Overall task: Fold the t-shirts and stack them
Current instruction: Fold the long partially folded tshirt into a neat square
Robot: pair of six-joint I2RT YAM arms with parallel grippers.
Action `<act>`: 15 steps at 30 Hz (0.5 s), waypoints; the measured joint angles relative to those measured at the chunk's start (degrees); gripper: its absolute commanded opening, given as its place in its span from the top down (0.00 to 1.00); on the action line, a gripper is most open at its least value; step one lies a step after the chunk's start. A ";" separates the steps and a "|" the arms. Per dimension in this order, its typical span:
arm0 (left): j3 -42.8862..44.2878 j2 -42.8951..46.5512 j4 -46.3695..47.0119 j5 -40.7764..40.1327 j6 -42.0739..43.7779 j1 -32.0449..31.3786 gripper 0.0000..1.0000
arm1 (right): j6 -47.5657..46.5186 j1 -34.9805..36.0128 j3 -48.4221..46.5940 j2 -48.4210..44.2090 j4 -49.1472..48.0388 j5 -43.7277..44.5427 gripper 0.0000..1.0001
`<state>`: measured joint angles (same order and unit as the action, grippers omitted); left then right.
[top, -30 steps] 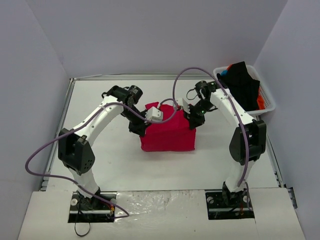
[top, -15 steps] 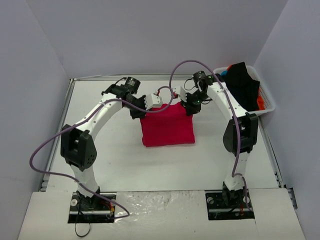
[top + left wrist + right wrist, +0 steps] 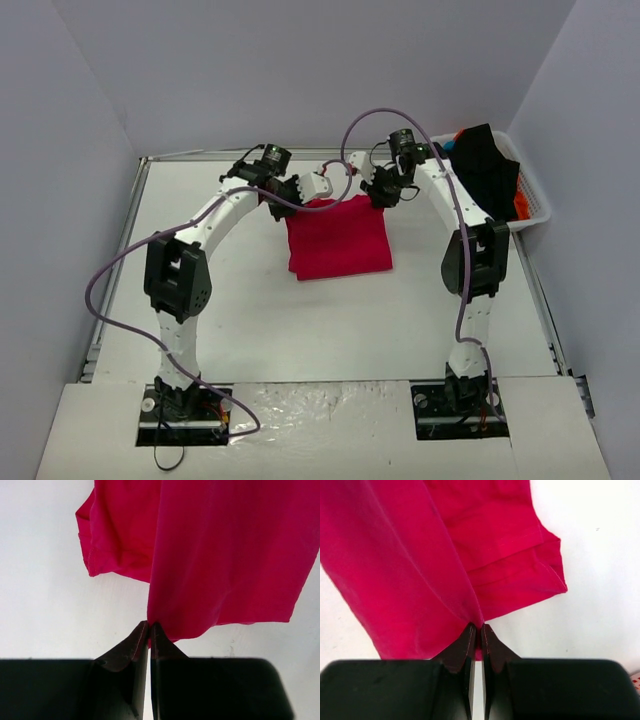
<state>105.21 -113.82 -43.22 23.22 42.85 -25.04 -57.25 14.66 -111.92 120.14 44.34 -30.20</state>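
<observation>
A crimson-red t-shirt lies partly folded in the middle of the white table. My left gripper is shut on its far left corner, and the cloth hangs taut from the jaws. My right gripper is shut on the far right corner, with red cloth pinched between its jaws. A folded sleeve or hem layer shows under the lifted cloth in both wrist views. Black, orange and blue shirts lie heaped in the basket at the right.
A white slatted basket stands at the table's far right corner. Grey walls close in the back and both sides. Purple cables loop from each arm above the table.
Both grippers have moved toward the back of the table, pulling the red shirt's far edge with them. The shirt now lies farther back and stretched flatter.
</observation>
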 measured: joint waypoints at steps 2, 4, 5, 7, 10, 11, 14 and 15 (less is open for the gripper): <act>1.03 -0.94 0.26 -0.79 -0.02 0.02 0.98 | 0.52 -0.09 -1.20 1.42 -1.18 0.20 1.00; 2.38 -2.36 0.31 -1.40 0.00 0.04 0.98 | 0.94 -0.09 -2.32 3.13 -2.19 0.28 1.00; 3.08 -3.06 0.24 -1.70 0.00 0.04 0.98 | 1.16 -0.11 -2.58 3.96 -2.78 0.37 1.00; 4.90 -5.14 0.24 -2.12 0.00 0.11 0.97 | 1.64 -0.22 -2.91 5.57 -3.58 0.48 1.00; 7.39 -8.68 0.31 -2.58 -0.04 0.37 0.98 | 2.47 -0.66 -3.72 8.39 -5.33 0.96 1.00; 8.24 -9.99 0.52 -2.78 -0.09 0.39 0.96 | 2.97 -0.79 -3.78 9.22 -6.05 1.22 0.94; 11.28 -14.05 2.16 -4.70 -0.70 0.61 0.87 | 5.42 -1.07 -4.83 12.11 -9.25 2.86 0.71; 12.52 -15.52 2.86 -5.70 -1.07 0.66 0.86 | 6.60 -1.14 -5.77 13.35 -10.62 3.93 0.71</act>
<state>117.73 -129.34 -40.36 17.52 41.78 -24.38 -50.65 13.52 -117.69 133.49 33.71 -26.26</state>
